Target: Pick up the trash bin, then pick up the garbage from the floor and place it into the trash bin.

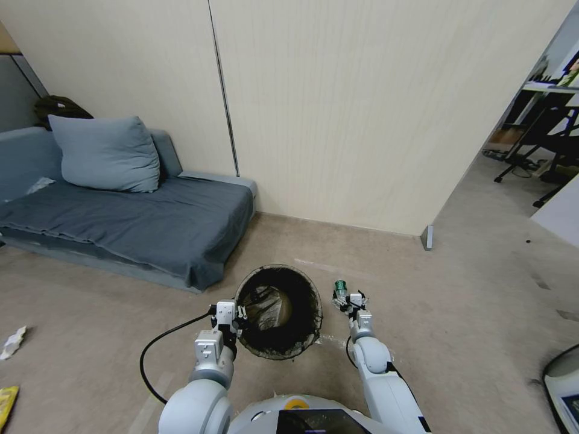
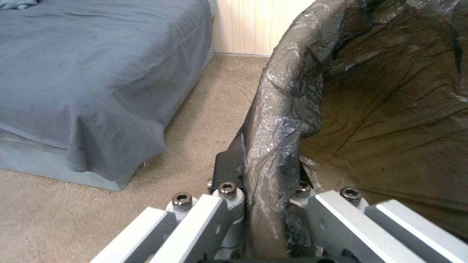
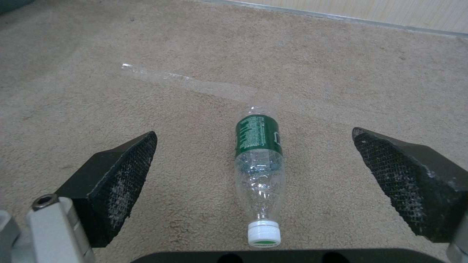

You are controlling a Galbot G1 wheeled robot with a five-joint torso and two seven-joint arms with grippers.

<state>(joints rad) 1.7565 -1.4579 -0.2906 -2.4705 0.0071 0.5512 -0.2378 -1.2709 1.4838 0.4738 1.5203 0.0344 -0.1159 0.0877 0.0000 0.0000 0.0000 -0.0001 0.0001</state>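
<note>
The left gripper [image 1: 240,313] is clenched on the rim of the trash bin [image 1: 278,311], 1 finger inside and 1 outside, pinching the dark liner bag [image 2: 292,109] folded over the edge; in the head view the bin hangs in front of the robot with its mouth tipped toward the camera, its crinkled lining visible all the way down. The right gripper [image 1: 350,299] is lowered close to the beige carpet [image 1: 458,313] just to the right of the bin, its 2 black padded fingers [image 3: 122,171] spread wide apart and holding nothing. Between them, lying flat on the carpet, is a clear plastic bottle [image 3: 257,160] with a green label and a white cap, the cap end pointing toward the wrist. A strip of clear tape [image 3: 195,82] lies on the carpet beyond the bottle. A grey sofa [image 1: 139,223] with a cushion stands to the left against the wall, and a white scrap [image 1: 13,342] and a yellow wrapper [image 1: 6,402] lie on the floor far to the left.
</note>
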